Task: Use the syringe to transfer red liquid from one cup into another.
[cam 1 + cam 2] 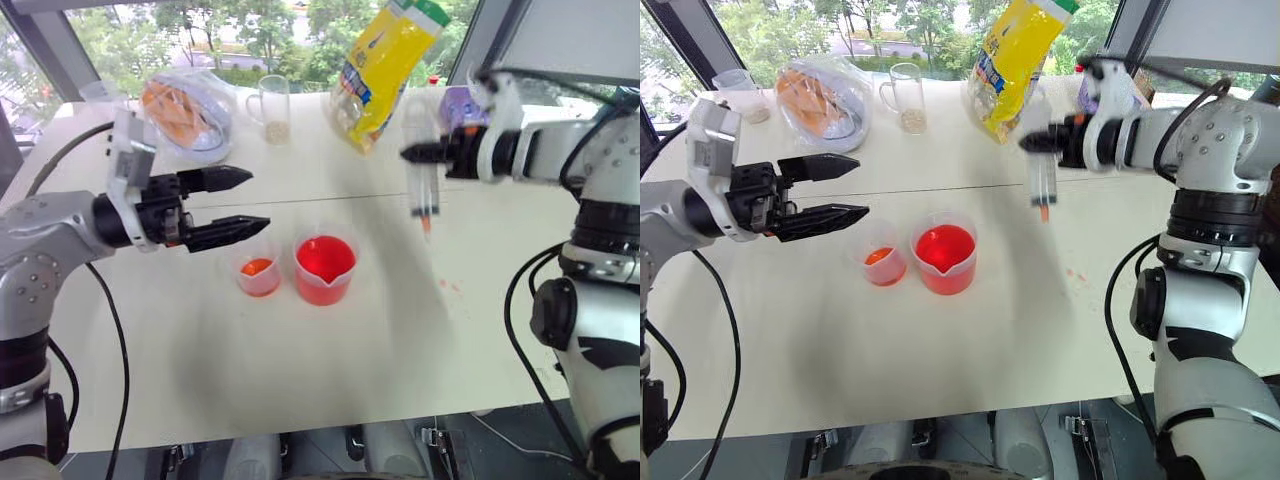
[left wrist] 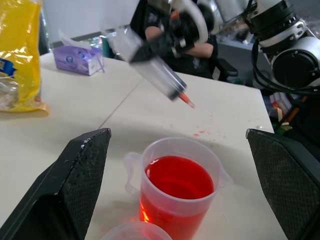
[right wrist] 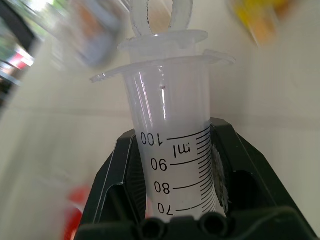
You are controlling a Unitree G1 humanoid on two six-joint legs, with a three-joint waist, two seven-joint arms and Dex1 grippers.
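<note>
A: Nearest us, the left gripper hovers level over the table, fingers spread wide and holding nothing, just above and behind the small cup.

B: And the syringe?

A: Clamped between the right gripper's black fingers, which are closed on the barrel. It hangs nozzle-down in the air, off to the right of both cups and well apart from them. In the right wrist view the plunger flange sits close against the barrel's flange, so it looks pushed in (probably empty, though I can't see the lower barrel there).

B: Where's the red liquid?

A: Mostly in the spouted beaker, which stands just beside the small cup; that one has only an orange-red patch at the bottom.

B: What worries you?

A: Drips. There are already faint red specks on the table under the syringe's side. A wet nozzle travelling over bare tabletop would leave more. Also, the two cups stand so close that a slanted approach could nudge the light small cup or dip into the wrong one.
</note>
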